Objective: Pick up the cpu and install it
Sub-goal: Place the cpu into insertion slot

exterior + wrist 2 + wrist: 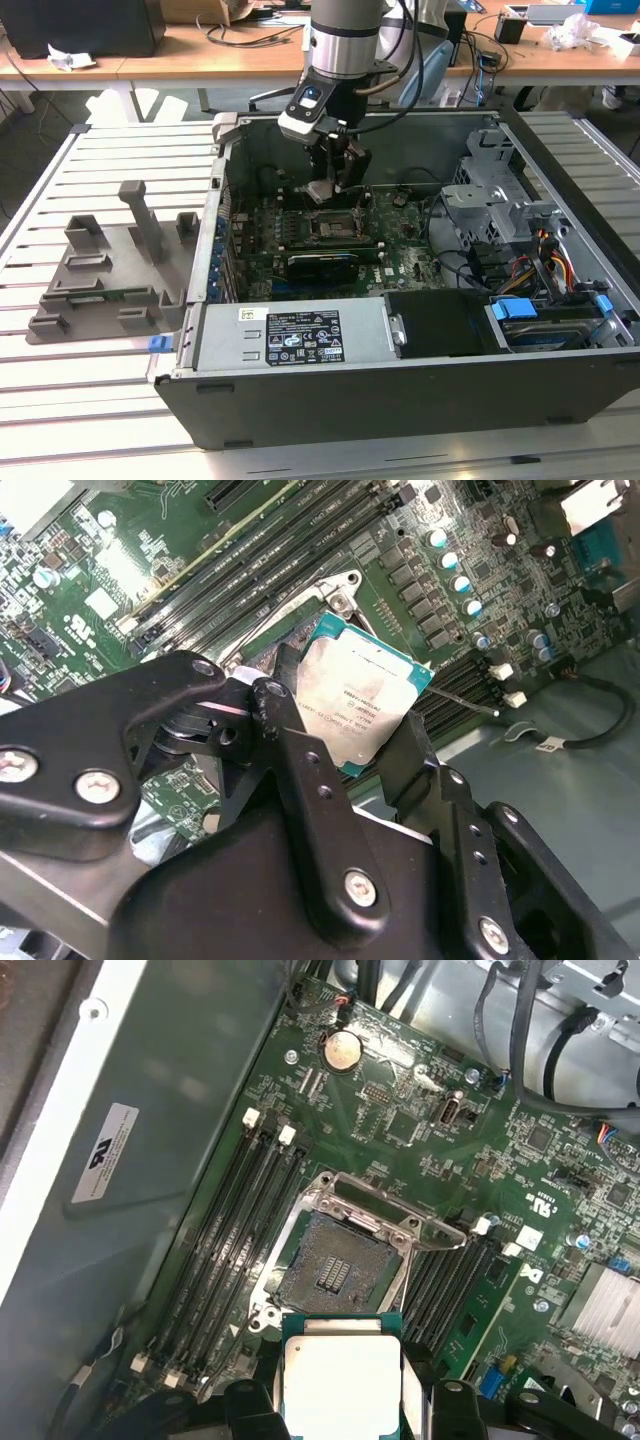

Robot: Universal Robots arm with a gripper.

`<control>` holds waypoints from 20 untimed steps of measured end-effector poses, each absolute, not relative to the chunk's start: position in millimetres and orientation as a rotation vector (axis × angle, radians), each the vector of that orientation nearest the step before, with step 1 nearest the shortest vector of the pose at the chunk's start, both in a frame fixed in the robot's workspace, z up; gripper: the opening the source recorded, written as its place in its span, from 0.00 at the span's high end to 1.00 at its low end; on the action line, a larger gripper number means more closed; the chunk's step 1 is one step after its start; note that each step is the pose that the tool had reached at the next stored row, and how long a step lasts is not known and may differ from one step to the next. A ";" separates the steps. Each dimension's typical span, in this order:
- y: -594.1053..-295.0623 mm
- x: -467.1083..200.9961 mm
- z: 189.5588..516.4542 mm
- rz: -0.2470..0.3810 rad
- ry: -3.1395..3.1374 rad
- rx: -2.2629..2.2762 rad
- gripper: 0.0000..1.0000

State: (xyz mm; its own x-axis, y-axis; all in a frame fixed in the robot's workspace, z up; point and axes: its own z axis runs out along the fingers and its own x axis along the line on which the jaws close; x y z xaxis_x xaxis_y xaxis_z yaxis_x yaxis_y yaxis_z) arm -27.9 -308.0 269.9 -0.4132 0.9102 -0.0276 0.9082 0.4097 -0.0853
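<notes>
I see an open computer case [400, 405] across the centre and right of the exterior view, on a slatted worktop [100, 400]. Its green motherboard [400, 260] lies mid-frame, its socket [335, 1260] open with bare contacts in the first wrist view. A power supply [290, 338] runs below. A grey holder tray [110, 270] sits at the exterior view's left.

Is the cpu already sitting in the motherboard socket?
No: in the first wrist view the fingers hold the cpu clear of the socket, which lies bare.
</notes>
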 end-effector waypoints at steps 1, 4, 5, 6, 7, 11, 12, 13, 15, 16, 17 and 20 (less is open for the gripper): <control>-308.0 -27.9 269.9 0.135 -2.613 -1.697 0.45; -308.0 -27.9 269.9 0.135 -2.596 -1.721 0.45; -308.0 -27.9 269.9 0.135 -2.592 -1.727 0.45; -308.0 -27.9 269.9 0.134 -2.581 -1.742 0.45; -308.1 -27.9 269.9 0.134 -2.574 -1.752 0.45; -308.0 -27.9 269.9 0.134 -2.549 -1.786 0.45; -308.0 -27.9 269.9 0.134 -2.544 -1.792 0.45; -308.0 -27.9 269.9 0.134 -2.540 -1.799 0.45; -308.0 -27.9 269.9 0.133 -2.522 -1.821 0.45; -308.0 -27.9 269.9 0.133 -2.518 -1.828 0.45; -308.0 -27.9 269.9 0.133 -2.513 -1.833 0.45; -308.1 -27.9 269.9 0.132 -2.495 -1.857 0.45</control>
State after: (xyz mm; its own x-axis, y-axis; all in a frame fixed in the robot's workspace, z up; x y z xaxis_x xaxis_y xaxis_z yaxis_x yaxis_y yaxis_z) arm -27.9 -308.1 269.9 -0.2880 0.9572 -0.0277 0.9548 0.2848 -0.0853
